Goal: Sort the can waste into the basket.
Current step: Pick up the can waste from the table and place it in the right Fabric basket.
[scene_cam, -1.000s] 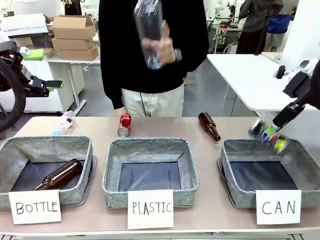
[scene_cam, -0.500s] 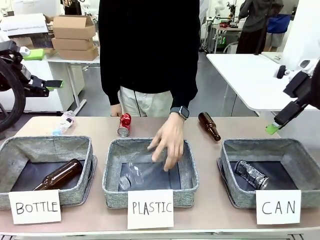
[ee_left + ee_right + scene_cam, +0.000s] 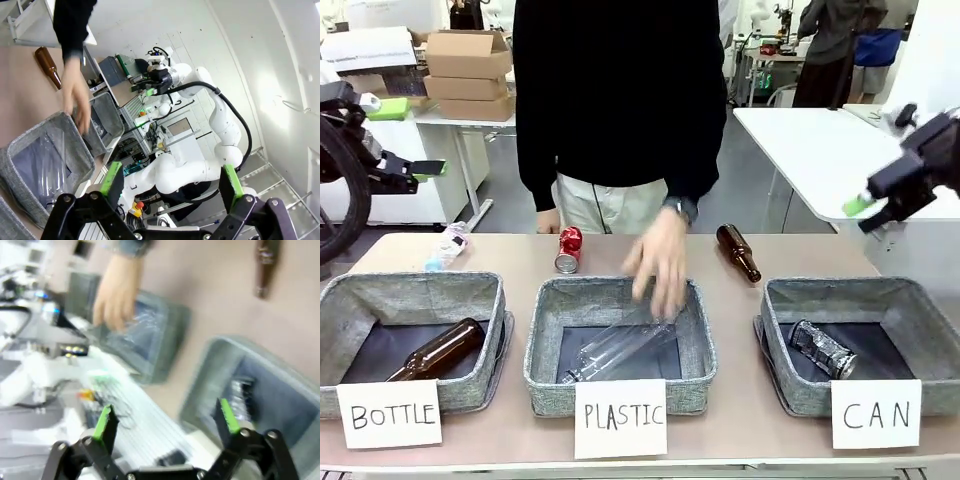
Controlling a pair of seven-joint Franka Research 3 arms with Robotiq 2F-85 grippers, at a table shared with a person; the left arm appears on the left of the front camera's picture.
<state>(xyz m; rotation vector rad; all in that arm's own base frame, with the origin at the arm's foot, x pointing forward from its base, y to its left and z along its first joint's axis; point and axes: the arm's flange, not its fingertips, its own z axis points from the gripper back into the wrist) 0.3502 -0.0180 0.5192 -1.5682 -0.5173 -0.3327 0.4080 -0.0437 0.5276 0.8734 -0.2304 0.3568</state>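
Presently, the crushed can [image 3: 822, 349] is being shown lying on the floor of the basket [image 3: 775, 330] signed "CAN", while the red can [image 3: 568, 249] is being left on the bench [image 3: 800, 262] behind the middle bin [image 3: 545, 330]. The right end effector [image 3: 868, 209] is being held raised at the basket's far right, fingers spread wide and empty; the left end effector [image 3: 171, 180] is likewise being held wide apart.

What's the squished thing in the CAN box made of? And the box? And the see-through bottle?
The crushed can looks like thin metal: silvery, shiny, sharply dented. The basket signed CAN seems to be grey woven fabric: speckled matt weave, soft rounded walls. The clear bottle in the middle bin is probably plastic: see-through with pale glints, though the look alone leaves glass open.
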